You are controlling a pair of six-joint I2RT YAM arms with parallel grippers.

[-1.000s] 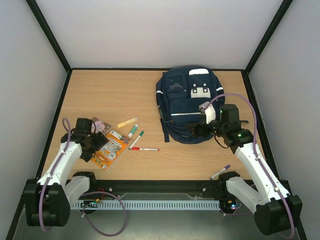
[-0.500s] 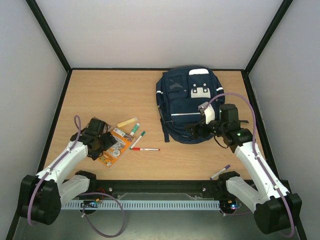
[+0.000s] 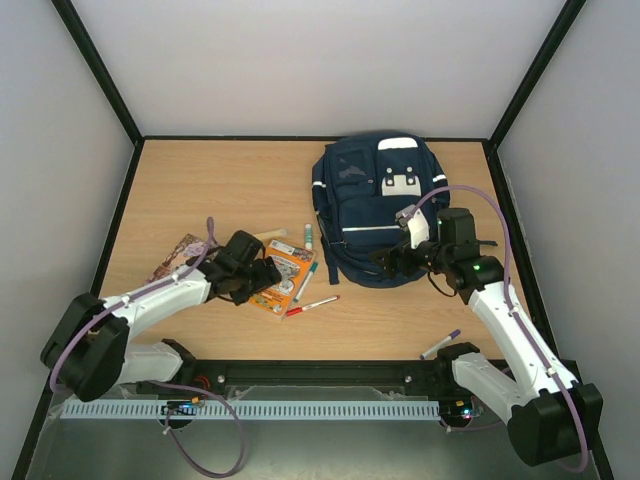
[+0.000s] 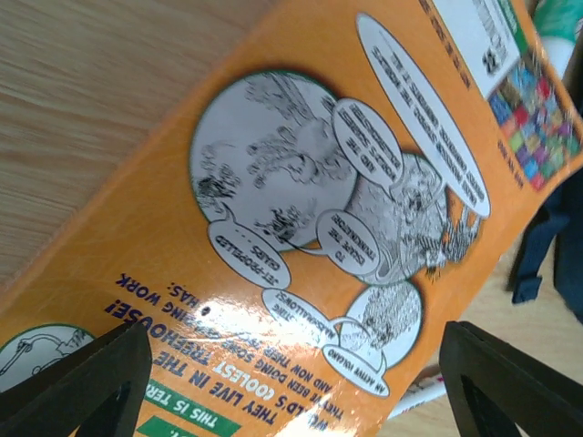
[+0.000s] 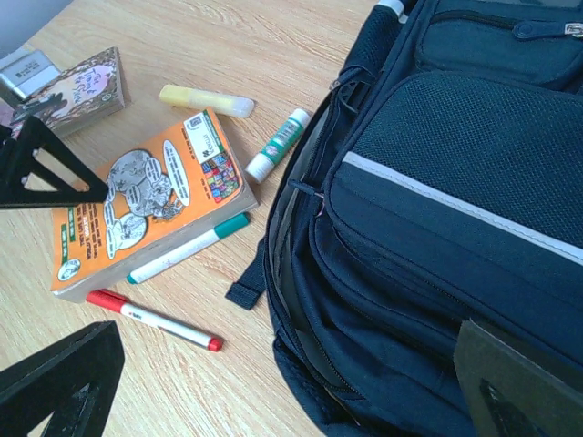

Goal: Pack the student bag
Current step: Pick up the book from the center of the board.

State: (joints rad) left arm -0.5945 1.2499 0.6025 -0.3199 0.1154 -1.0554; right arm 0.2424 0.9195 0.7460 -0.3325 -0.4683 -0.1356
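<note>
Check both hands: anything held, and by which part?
Nothing visibly held. Right hand is open at the student bag; left hand is spread open above the orange book, no clamp seen.

One bag is sitting here. Two books are lying out: an orange book and a patterned book. Three pens are showing: a red pen, a green pen and a purple pen. One yellow marker and one white tube are lying there too. Two arms are standing at the near edge, a left arm and a right arm.
</note>
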